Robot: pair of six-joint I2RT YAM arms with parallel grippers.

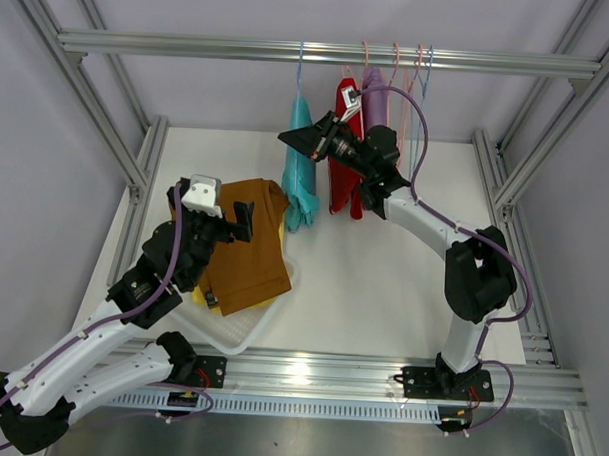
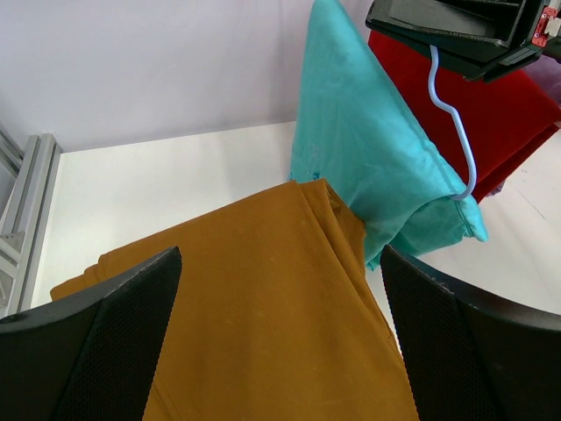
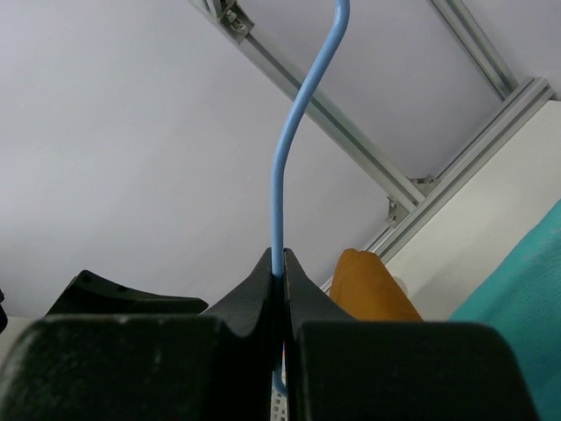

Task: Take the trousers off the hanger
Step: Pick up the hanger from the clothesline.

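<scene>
Right hand (image 1: 293, 140): closed, the two fingers pinched onto the thin wire of the blue hanger (image 3: 285, 158). The wrist view shows the wire running straight up out of the seam between my fingertips. The grip sits on the hanger's near side wire, in front of the cloth and below the overhead rail (image 1: 191, 46).

Left hand (image 1: 243, 221): fully open and holding nothing. It hovers over the brown trousers (image 1: 249, 251), and its wrist view shows brown cloth filling the gap between the two pads.

Trousers, as found:
- Teal trousers (image 1: 301, 178) hang folded on the blue hanger, just behind my right hand. The lower end is down by the far edge of the brown pair; I cannot tell whether they touch.
- Red trousers (image 1: 345, 159) hang just beside the teal pair, on its right, partly behind my right arm.
- Lilac trousers (image 1: 374, 90) hang to the right of the red pair. Only the upper part shows.
- Brown trousers are off any hanger and lie flat across the white tray (image 1: 236, 336) at the left of the worktop (image 1: 382, 291).
- A sliver of yellow cloth (image 1: 199, 295) shows under the brown pair's near left edge, on the tray. I cannot make out more of it.

Several more thin wire hangers (image 1: 419, 92) hang from the rail at the right end of the row.
</scene>
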